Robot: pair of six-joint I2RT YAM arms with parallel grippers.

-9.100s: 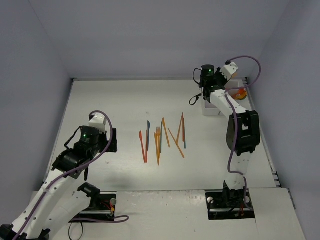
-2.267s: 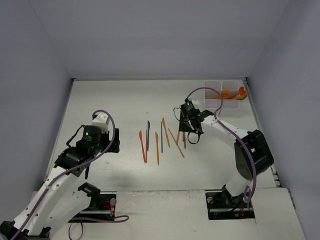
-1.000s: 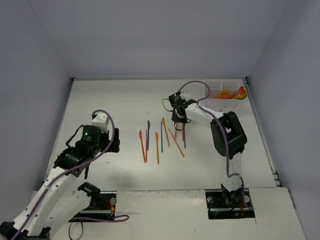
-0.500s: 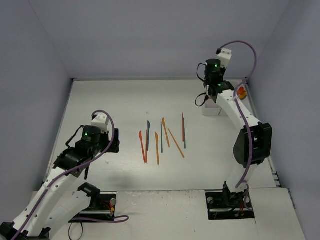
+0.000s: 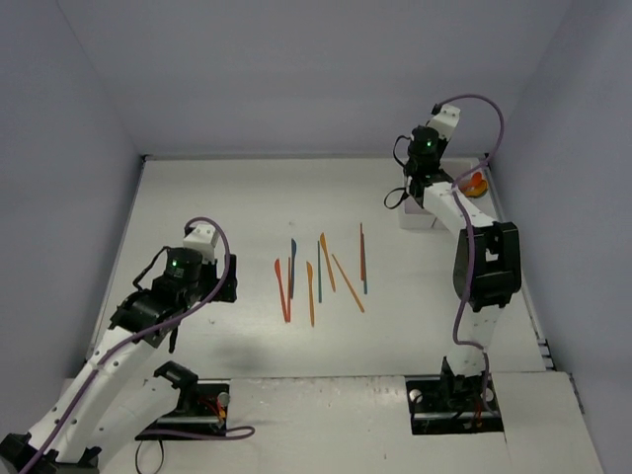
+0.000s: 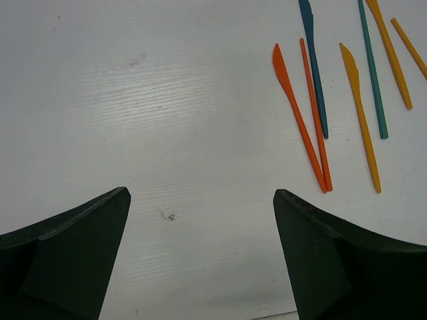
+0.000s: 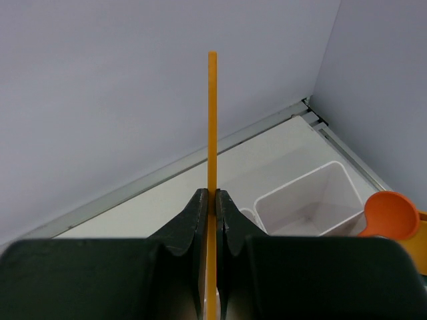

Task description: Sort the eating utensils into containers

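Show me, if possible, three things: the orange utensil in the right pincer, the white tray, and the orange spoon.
orange utensil (image 7: 212, 120): right wrist view, its thin upright stem.
white tray (image 7: 313, 200): right wrist view, a compartment's inner wall.
orange spoon (image 7: 392, 212): right wrist view, its round bowl.

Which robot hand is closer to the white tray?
Right. The right gripper hangs close by the white tray in the far right corner, pinching an orange utensil. The left gripper hovers far away, left of the loose utensils.
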